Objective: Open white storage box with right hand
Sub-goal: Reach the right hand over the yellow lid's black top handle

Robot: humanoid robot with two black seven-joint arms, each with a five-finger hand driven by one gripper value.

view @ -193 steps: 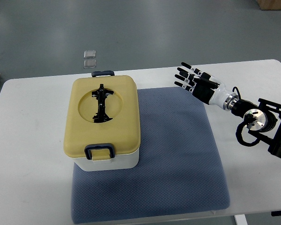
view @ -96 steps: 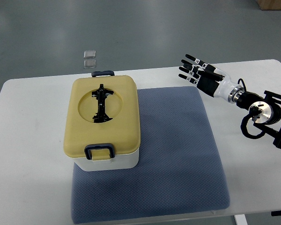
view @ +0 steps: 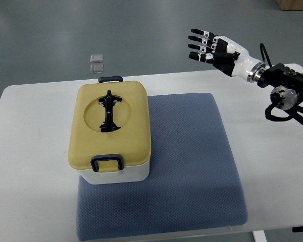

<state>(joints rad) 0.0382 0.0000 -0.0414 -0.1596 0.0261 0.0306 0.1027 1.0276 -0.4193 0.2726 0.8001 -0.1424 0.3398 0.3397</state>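
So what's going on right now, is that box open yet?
Right hand open, empty, raised beyond the table's far edge. White storage box shut, yellow lid on, both latches down, on the blue mat. Nothing between hand and box.

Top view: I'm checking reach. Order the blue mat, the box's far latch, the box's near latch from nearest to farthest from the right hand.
From the right hand, at upper right:
1. Blue mat, its far corner below the hand.
2. Far latch, on the box's far edge.
3. Near latch, on the box's front.

Right hand, black-and-white, fingers spread: now raised toward 12 o'clock, beyond the white table's far edge.
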